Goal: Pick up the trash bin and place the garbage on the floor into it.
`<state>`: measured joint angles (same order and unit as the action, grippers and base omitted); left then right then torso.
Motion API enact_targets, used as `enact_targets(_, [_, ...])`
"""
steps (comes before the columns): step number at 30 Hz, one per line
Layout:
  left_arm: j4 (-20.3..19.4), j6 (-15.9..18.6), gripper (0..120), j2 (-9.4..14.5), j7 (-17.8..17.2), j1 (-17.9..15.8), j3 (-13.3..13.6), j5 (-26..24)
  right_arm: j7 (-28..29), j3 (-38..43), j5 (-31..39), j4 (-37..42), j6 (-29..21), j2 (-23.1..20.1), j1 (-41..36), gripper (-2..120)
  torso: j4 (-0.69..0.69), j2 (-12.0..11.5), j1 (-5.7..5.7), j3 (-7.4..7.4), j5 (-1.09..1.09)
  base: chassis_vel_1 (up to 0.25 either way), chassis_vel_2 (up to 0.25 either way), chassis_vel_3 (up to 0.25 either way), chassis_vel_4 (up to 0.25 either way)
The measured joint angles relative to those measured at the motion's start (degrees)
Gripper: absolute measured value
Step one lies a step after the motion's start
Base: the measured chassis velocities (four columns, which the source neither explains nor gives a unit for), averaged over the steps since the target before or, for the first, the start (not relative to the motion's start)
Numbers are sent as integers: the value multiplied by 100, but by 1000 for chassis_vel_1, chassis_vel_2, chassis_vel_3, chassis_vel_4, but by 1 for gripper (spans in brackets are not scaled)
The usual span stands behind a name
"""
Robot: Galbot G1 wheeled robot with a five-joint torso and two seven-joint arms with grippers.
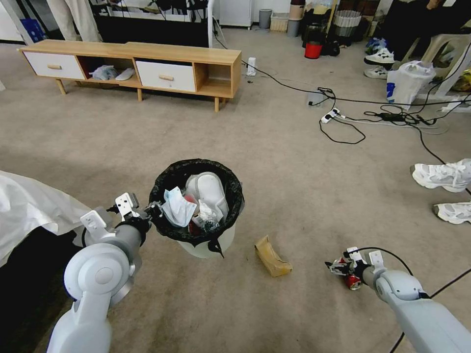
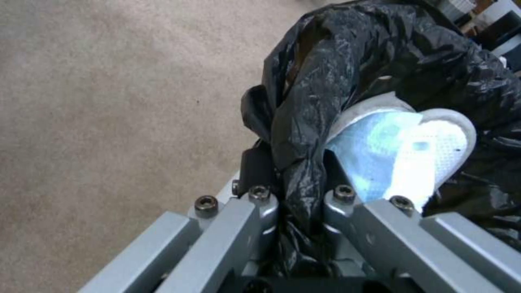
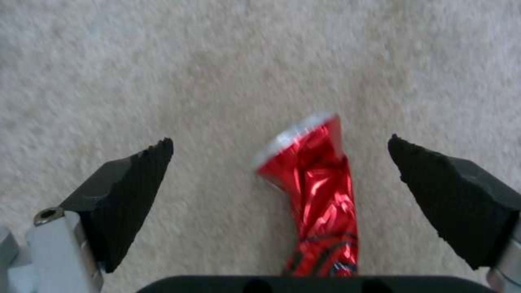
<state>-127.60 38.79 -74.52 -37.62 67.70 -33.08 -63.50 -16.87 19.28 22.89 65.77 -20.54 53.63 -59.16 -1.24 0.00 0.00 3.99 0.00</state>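
The right gripper (image 3: 279, 148) has its two black wedge-tipped fingers (image 3: 128, 191) spread wide, with a crushed red metal can (image 3: 315, 191) lying on the carpet in the gap between them; neither pad touches it, and bare carpet shows on both sides of the can. From the head view this gripper (image 1: 343, 268) sits low at the floor on the robot's right, the can (image 1: 352, 281) just under it.

The left gripper (image 2: 296, 203) is clamped tight on the rim of a small round white plastic trash bin (image 1: 208, 243), its grey fingers (image 2: 255, 207) pinching the crinkled black bag liner (image 2: 380, 61) folded over that rim. In the head view that gripper (image 1: 149, 212) meets the bin's left edge. Inside the bin lie a pale blue face mask (image 1: 177, 207), white crumpled pieces and something red.

A torn brown cardboard piece (image 1: 272, 257) rests on the flat beige-grey carpet floor (image 1: 294, 176) between the bin and the can, apart from both.
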Motion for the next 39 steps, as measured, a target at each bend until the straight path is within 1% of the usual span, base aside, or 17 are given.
enact_targets(12, [-33, -1, 4, 4, -2, 23, 16, 7, -54, 82, -145, -441, 270, 57, -16, 100, -1, -1, 0, 0, 0, 0, 0, 0, 0])
enact_targets(20, [-40, -1, 4, -3, -12, 20, 14, 12, -92, 103, -260, -575, 350, 126, -14, 100, 0, 0, 0, 0, 0, 0, 0, 0, 0])
enact_targets(22, [-43, -1, 4, -5, -13, 22, 15, 13, -95, 103, -281, -582, 354, 138, -15, 98, 0, 0, 0, 0, 0, 0, 0, 0, 0])
enact_targets(24, [-47, -1, 4, -4, -13, 25, 12, 15, -98, 103, -354, -597, 379, 159, -21, 88, 0, 0, 0, 0, 0, 0, 0, 0, 0])
enact_targets(25, [-47, -1, 4, -4, -13, 25, 12, 15, -98, 103, -354, -597, 379, 159, -21, 88, 0, 0, 0, 0, 0, 0, 0, 0, 0])
enact_targets(26, [-54, -2, 4, -4, -13, 26, 7, 16, -124, 105, -404, -605, 387, 170, -26, 84, 0, 0, 0, 0, 0, 0, 0, 0, 0])
enact_targets(27, [-54, -2, 4, -4, -13, 26, 7, 16, -124, 105, -404, -605, 387, 170, -26, 84, 0, 0, 0, 0, 0, 0, 0, 0, 0])
enact_targets(29, [-61, -1, 4, -2, -13, 34, -2, 16, -148, 108, -465, -628, 406, 190, -32, 68, 0, 0, 0, 0, 0, 0, 0, 0, 0])
enact_targets(30, [-61, -1, 4, -2, -13, 34, -2, 16, -148, 108, -465, -628, 406, 190, -32, 68, 0, 0, 0, 0, 0, 0, 0, 0, 0])
enact_targets(32, [-65, -2, 4, -4, -14, 38, -5, 17, -171, 110, -475, -662, 424, 199, -16, 59, 0, 0, 0, 0, 0, 0, 0, 0, 0])
enact_targets(33, [-65, -2, 4, -4, -14, 38, -5, 17, -171, 110, -475, -662, 424, 199, -16, 59, 0, 0, 0, 0, 0, 0, 0, 0, 0])
enact_targets(34, [-65, -1, 4, -8, -14, 39, -5, 19, -190, 119, -475, -693, 448, 210, 2, 52, 0, 0, 0, 0, 0, 0, 0, 0, 0])
enact_targets(36, [-59, -2, 4, -12, -14, 38, -5, 26, -218, 130, -486, -727, 474, 222, 23, 42, 0, 0, 0, 0, 0, 0, 0, 0, 0])
enact_targets(37, [-59, -2, 4, -12, -14, 38, -5, 26, -218, 130, -486, -727, 474, 222, 23, 42, 0, 0, 0, 0, 0, 0, 0, 0, 0])
enact_targets(39, [-51, -2, 4, -16, -14, 29, 0, 34, -222, 133, -491, -727, 490, 227, 25, 32, 0, 0, 0, 0, 0, 0, 0, 0, 0])
